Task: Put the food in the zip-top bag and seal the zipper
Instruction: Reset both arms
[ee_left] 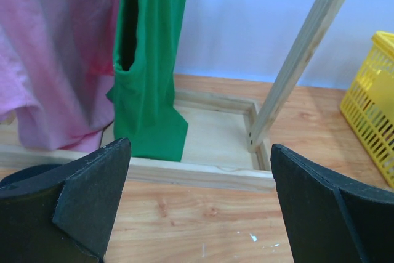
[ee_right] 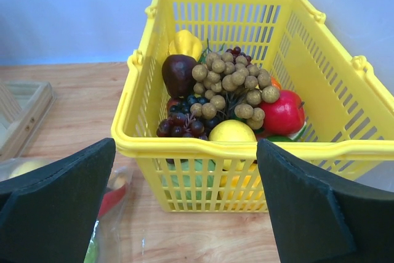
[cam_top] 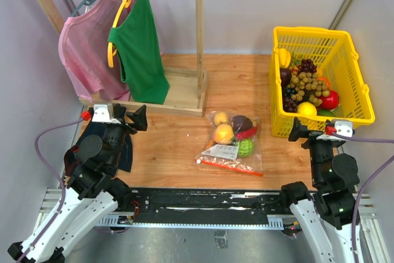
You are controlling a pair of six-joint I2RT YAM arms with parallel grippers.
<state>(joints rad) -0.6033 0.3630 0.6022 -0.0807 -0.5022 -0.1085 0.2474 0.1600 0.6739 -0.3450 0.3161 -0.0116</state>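
Note:
The zip-top bag (cam_top: 217, 152) lies flat on the wooden table, mid-way between my two arms. Inside it is the food: two orange-yellow fruits (cam_top: 223, 133), a dark purple one (cam_top: 242, 122), a red pepper (cam_top: 247, 133) and a green bumpy ball (cam_top: 245, 148). The orange-red zipper (cam_top: 233, 165) runs along the bag's near edge. My left gripper (cam_top: 136, 121) is open and empty, left of the bag and facing the rack. My right gripper (cam_top: 300, 131) is open and empty, right of the bag and facing the basket. A corner of the bag (ee_right: 104, 220) shows in the right wrist view.
A yellow basket (cam_top: 363, 100) at the right holds more toy fruit, including tan balls (cam_top: 308, 84) and grapes. A wooden clothes rack (cam_top: 199, 41) at the back left carries a pink shirt (cam_top: 83, 53) and a green top (cam_top: 143, 47). A dark cloth (cam_top: 126, 152) lies by the left arm.

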